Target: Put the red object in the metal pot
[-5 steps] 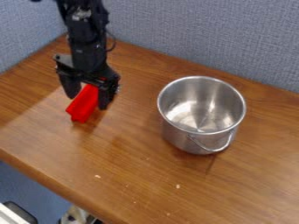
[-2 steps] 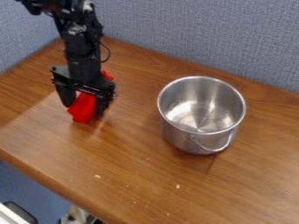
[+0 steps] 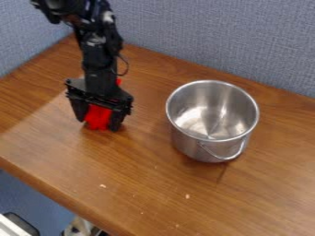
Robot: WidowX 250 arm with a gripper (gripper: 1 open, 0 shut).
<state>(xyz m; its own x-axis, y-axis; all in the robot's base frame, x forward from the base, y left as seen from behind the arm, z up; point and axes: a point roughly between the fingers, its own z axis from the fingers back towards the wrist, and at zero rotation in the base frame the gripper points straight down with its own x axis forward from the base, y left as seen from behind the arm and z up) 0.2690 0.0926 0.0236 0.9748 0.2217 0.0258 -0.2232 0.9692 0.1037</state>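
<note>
The red object (image 3: 95, 116) lies on the wooden table (image 3: 87, 180) at the left, only partly visible between dark fingers. My gripper (image 3: 101, 118) points straight down over it, open, with one finger on each side of the red bar and its tips low near the table. I cannot tell whether the fingers touch the bar. The metal pot (image 3: 200, 144) stands upright and empty to the right of the gripper, about a hand's width away.
A blue-grey wall (image 3: 234, 37) runs behind the table. The table's front edge slants from the lower left to the bottom middle, and floor shows beyond it. The black arm (image 3: 94, 46) rises from the gripper towards the upper left.
The gripper has shifted slightly right and down, settling lower around the red object. The arm above it now leans more from the upper left. The pot has not moved.
</note>
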